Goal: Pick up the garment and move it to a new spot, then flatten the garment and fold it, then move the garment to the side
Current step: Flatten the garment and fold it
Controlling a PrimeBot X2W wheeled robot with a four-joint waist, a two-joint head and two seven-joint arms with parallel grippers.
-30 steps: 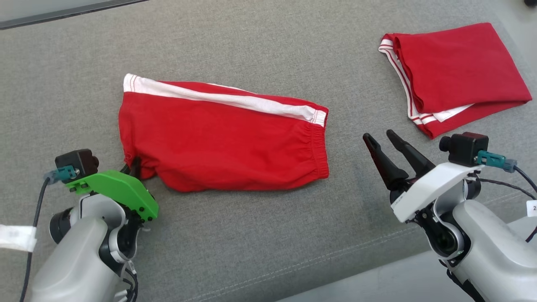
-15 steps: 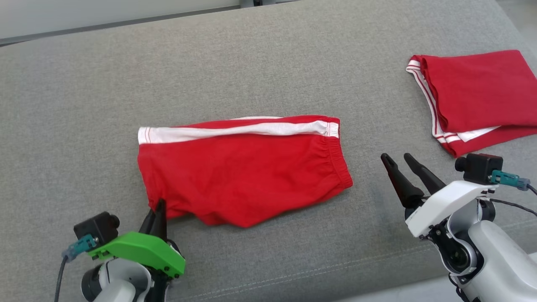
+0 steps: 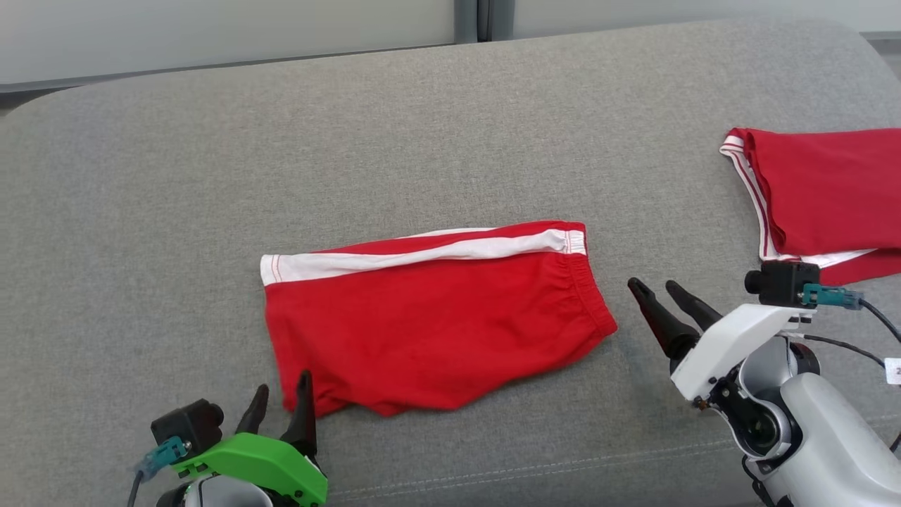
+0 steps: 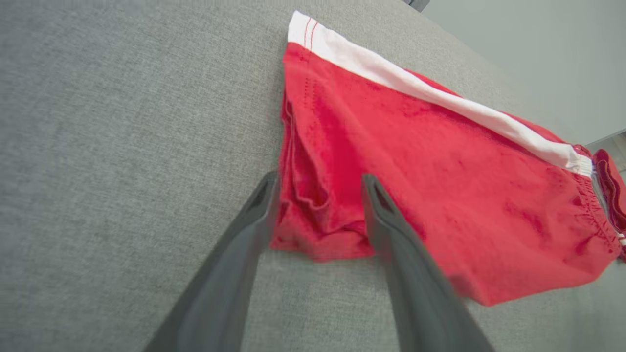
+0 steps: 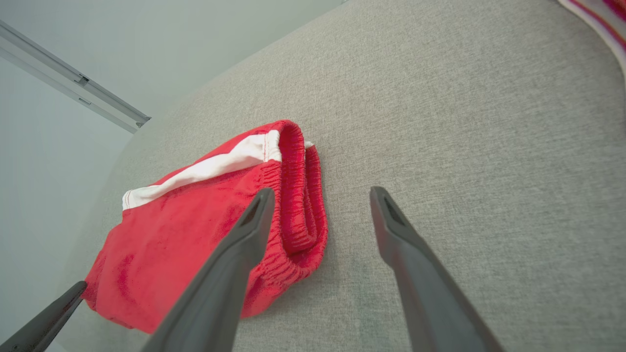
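The garment [image 3: 436,317], red shorts with a white side stripe, lies folded flat on the grey cushion [image 3: 450,141]. My left gripper [image 3: 283,386] is open at its near left corner. In the left wrist view that bunched corner of the garment [image 4: 440,161] rests on the cushion between the spread fingers of the left gripper [image 4: 318,183]. My right gripper [image 3: 653,285] is open just right of the elastic waistband, clear of the cloth. The right wrist view shows the right gripper [image 5: 322,191] with the garment [image 5: 195,220] and its waistband beside the left finger.
A second folded red garment [image 3: 823,190] with white trim lies at the far right of the cushion. A stitched seam [image 3: 535,468] runs along the cushion's near edge. Pale floor or wall [image 3: 211,28] lies beyond the far edge.
My left gripper has opened and let go of the garment's corner, which now rests on the cushion. The head camera has tilted, shifting the whole picture. The right gripper stays open.
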